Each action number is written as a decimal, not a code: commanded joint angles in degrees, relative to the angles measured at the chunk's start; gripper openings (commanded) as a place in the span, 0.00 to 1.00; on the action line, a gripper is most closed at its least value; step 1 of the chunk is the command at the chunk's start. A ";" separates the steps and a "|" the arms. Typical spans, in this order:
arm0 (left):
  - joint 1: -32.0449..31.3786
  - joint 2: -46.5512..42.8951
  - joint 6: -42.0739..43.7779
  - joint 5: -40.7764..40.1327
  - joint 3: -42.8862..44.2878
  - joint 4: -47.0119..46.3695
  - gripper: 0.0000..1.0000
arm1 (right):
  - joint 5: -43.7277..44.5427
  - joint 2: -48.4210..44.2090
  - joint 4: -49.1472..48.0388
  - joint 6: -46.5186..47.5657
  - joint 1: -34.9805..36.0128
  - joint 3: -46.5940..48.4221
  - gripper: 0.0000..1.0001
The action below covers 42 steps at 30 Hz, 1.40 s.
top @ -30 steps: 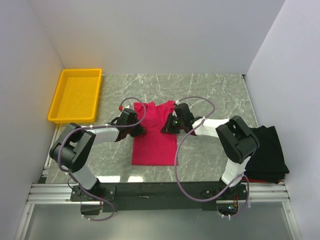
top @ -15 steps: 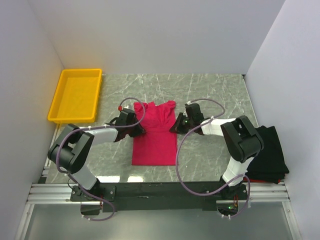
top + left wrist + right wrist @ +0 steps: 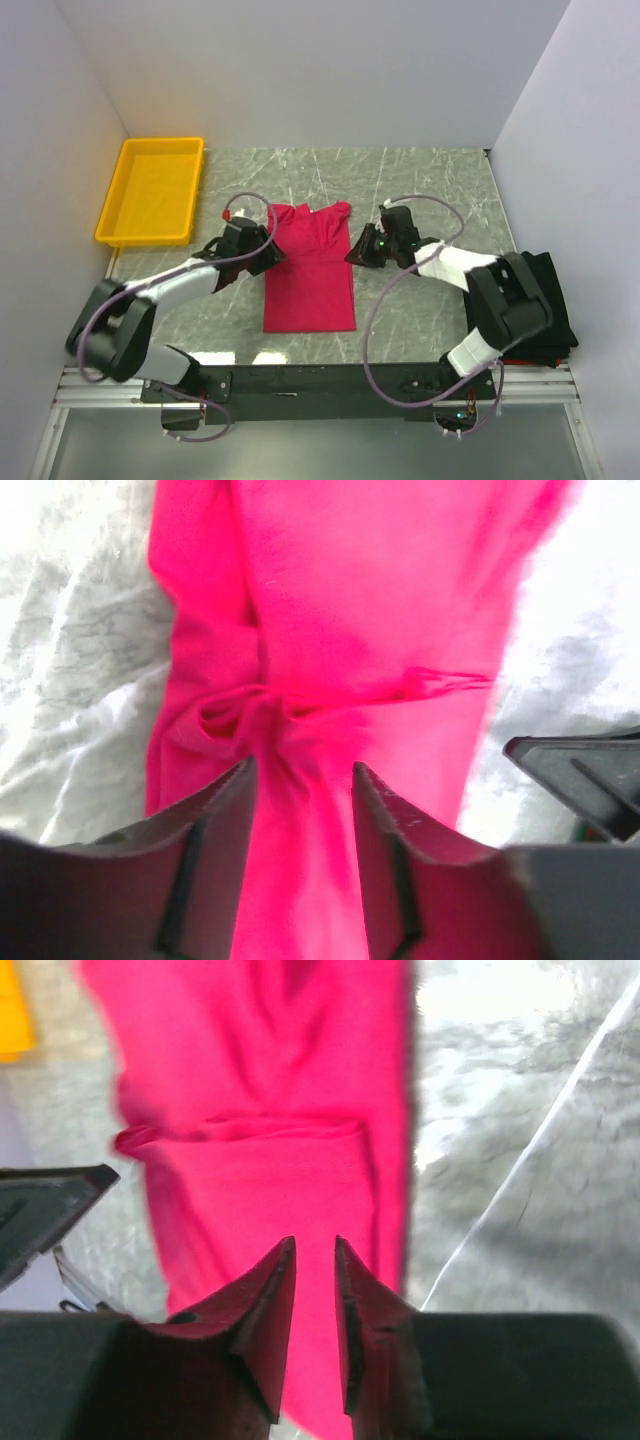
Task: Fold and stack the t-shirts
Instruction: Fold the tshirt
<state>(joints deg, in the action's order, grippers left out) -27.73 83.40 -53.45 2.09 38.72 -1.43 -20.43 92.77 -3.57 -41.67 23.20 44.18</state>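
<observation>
On the grey, marble-veined desk [image 3: 430, 180], between the two arms, lies the plain crimson-pink cloth t-shirt [image 3: 310, 285]. It is spread flat as a long, narrow panel, with its collar end pointing away from the arm bases. It sits roughly at the middle of the desk, and its near hem is well short of the front rail. The plain black cloth t-shirt [image 3: 545, 300] rests at the desk's near right edge, beside the right arm and well apart from the pink one. Whether it is neatly folded cannot be told. A yellow rectangular plastic tray [image 3: 152, 195] stands at the far left corner, away from both shirts.

The left gripper [image 3: 268, 256] sits at the pink shirt's left edge, about halfway along it. In the wrist view its jaws are spread wide and released, with a small bunched pucker of pink fabric lying just beyond the tips. The right gripper [image 3: 356, 252] is low at the shirt's right edge, directly across from the left one. Its jaws are parted by only a narrow slit, and nothing is visibly pinched between them. Pink cloth shows beneath and beyond them.
</observation>
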 commanded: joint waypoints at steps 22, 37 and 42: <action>-11.90 -47.45 -21.94 -6.74 -25.35 21.64 0.49 | 6.18 -39.34 6.83 -10.97 14.85 -28.89 0.46; -21.49 -45.78 -30.66 -13.51 -28.79 21.47 0.49 | 8.91 -34.85 -2.05 -16.07 18.11 -32.23 0.42; -21.67 -45.78 -30.66 -16.14 -28.79 21.47 0.46 | 9.26 -33.45 -2.58 -15.99 18.46 -32.23 0.40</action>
<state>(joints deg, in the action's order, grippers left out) -49.21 36.99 -82.89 -10.28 10.07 19.55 -12.86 58.70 -3.73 -57.21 41.10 12.19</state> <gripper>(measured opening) 0.468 0.405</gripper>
